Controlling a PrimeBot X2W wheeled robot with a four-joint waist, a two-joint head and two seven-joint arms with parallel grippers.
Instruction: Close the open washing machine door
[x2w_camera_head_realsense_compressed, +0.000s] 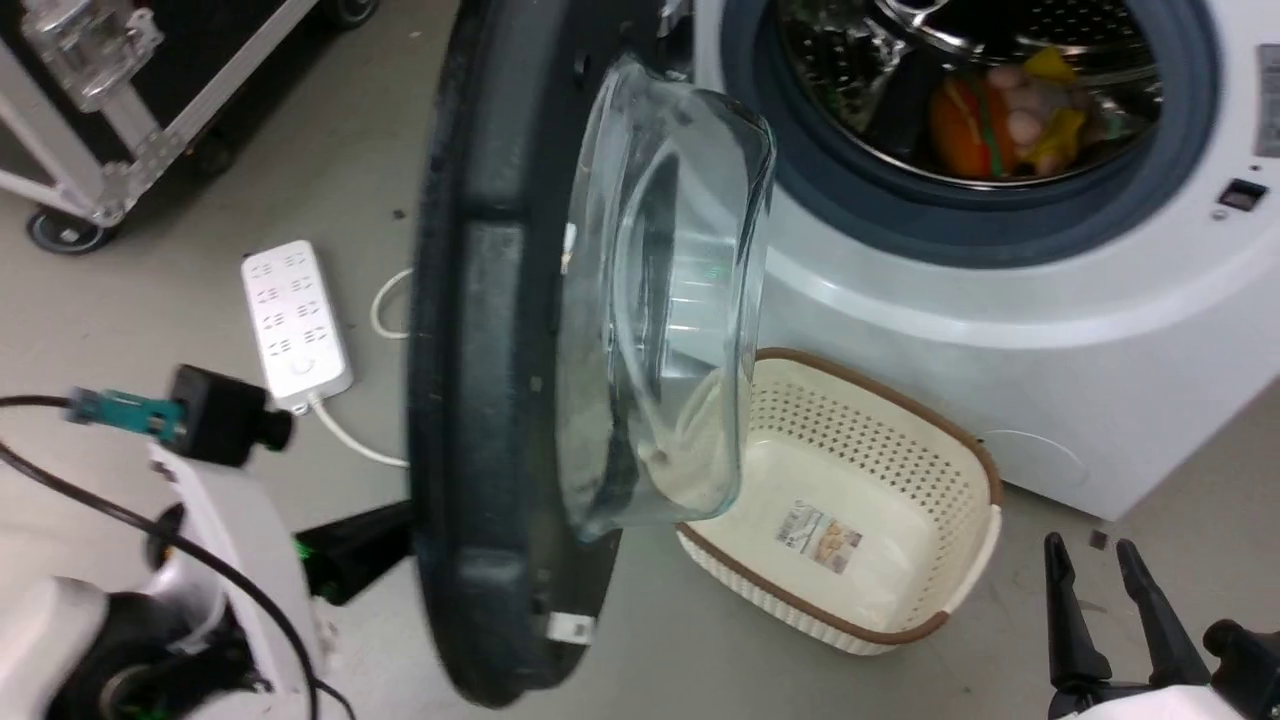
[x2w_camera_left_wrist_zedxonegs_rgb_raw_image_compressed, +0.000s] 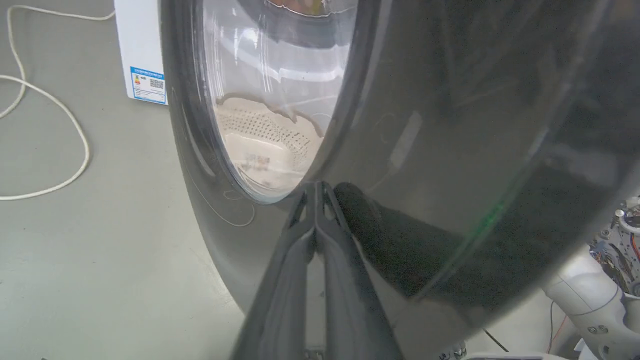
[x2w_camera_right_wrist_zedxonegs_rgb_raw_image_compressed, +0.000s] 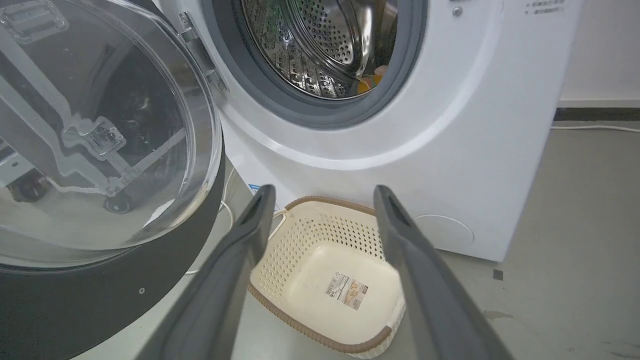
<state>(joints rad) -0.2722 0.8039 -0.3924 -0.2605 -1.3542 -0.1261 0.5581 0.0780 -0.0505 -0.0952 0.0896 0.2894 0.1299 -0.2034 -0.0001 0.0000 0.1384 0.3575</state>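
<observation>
1. Head view: the washing machine door (x2w_camera_head_realsense_compressed: 480, 400) stands swung out, edge-on, with its glass bowl bulging right toward the drum opening (x2w_camera_head_realsense_compressed: 960, 100). The left arm (x2w_camera_head_realsense_compressed: 235, 520) reaches in at the door's outer face. The right gripper (x2w_camera_head_realsense_compressed: 1090, 550) sits low on the bowl side, well apart.
2. Left wrist view: the left gripper (x2w_camera_left_wrist_zedxonegs_rgb_raw_image_compressed: 316, 189), fingers pressed together and empty, has its tips on the door's glossy black rim, just below the window. The closing push likely runs along the fingers.
3. Right wrist view: the right gripper is spread and empty and points at the laundry basket (x2w_camera_right_wrist_zedxonegs_rgb_raw_image_compressed: 320, 235). The door lies to its left, so the left arm is nearer.
</observation>
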